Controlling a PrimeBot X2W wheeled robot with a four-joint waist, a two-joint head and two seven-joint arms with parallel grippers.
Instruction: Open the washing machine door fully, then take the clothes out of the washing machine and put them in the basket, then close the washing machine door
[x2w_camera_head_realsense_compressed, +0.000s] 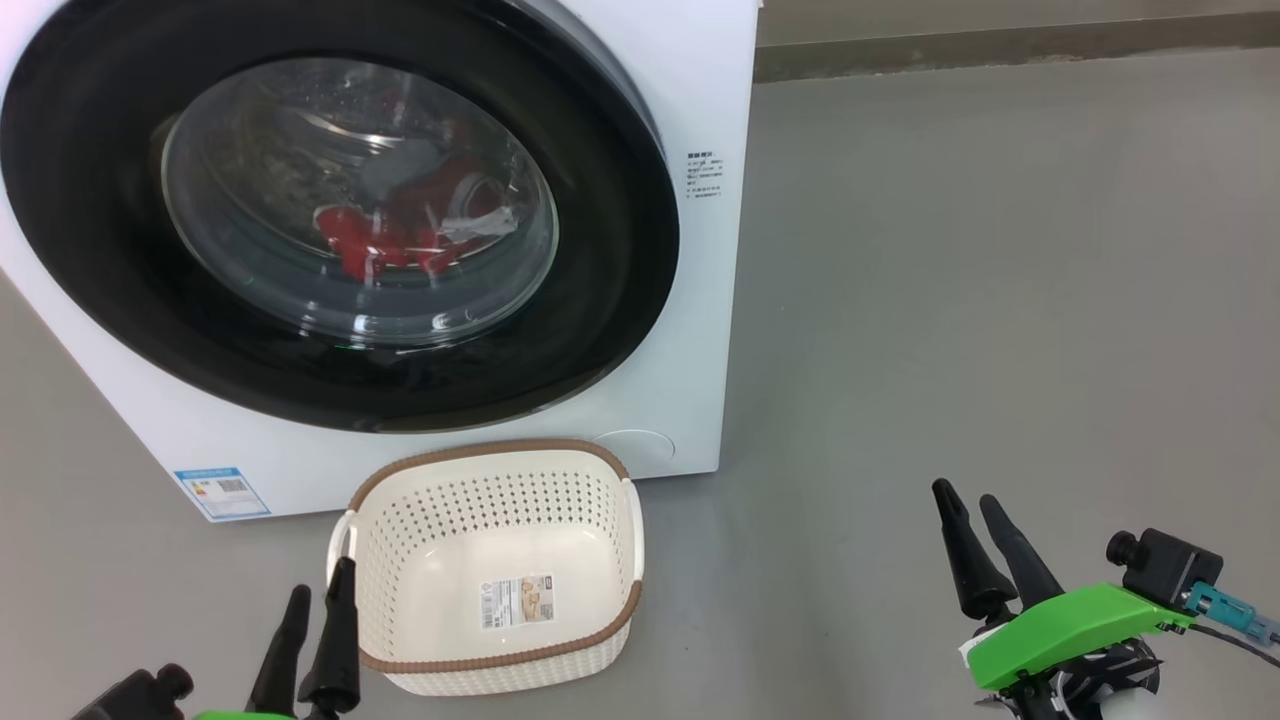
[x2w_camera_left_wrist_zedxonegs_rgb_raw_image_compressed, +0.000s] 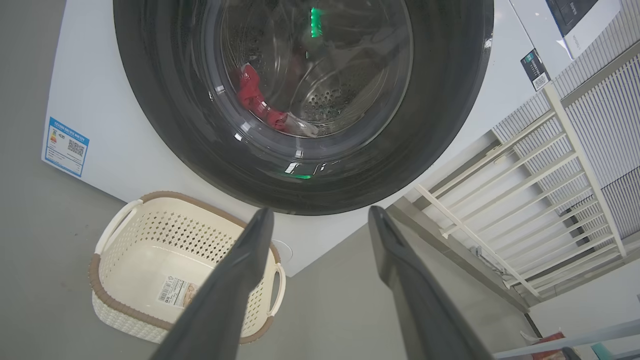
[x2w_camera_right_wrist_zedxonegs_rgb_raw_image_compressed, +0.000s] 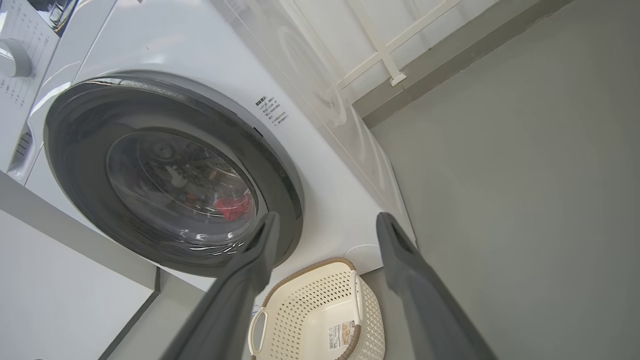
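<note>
Both fingers-apart: left gripper beside basket, right gripper well clear; washing machine door (closed) ahead.

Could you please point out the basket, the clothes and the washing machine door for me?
basket (x2w_camera_head_realsense_compressed: 500, 497): head view, on its perforated back wall.
clothes (x2w_camera_head_realsense_compressed: 362, 242): head view, on the red garment seen through the window.
washing machine door (x2w_camera_head_realsense_compressed: 615, 250): head view, on the right side of its black rim.

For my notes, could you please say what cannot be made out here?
Head view: the washing machine door, top cut off by the frame edge.
The clothes: number unclear behind glass reflections.
The blue sticker: print too small.
Left wrist view: basket corner behind the left gripper.
</note>
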